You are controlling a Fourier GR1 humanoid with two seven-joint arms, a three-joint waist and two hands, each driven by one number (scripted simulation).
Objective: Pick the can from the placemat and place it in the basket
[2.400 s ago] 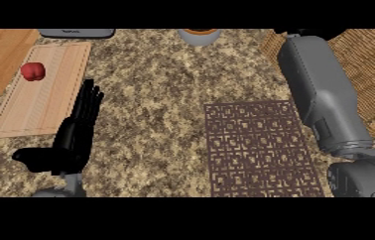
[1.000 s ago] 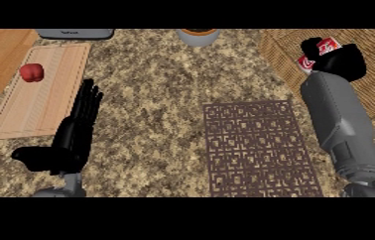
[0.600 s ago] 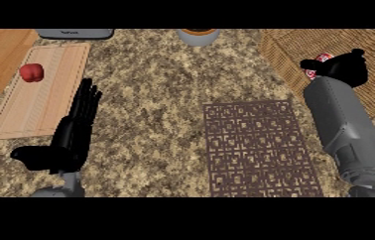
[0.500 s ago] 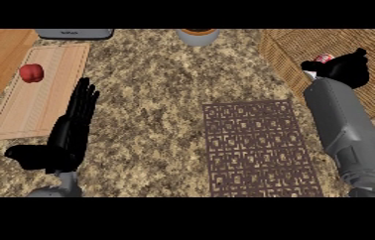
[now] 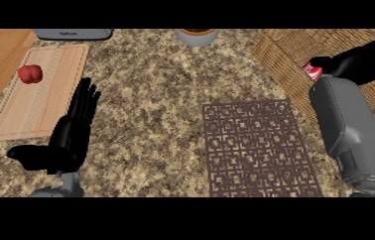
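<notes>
The right hand (image 5: 353,61) has opened its fingers round the red can (image 5: 313,71), which is showing only partly past them, and is letting it go over the wicker basket (image 5: 282,50) at the counter's right side, well apart from the brown patterned placemat (image 5: 260,150); whether the can is touching the weave I cannot tell. The left hand (image 5: 72,132) is resting at lower left by the wooden cutting board (image 5: 40,105), fingers straight, holding nothing
</notes>
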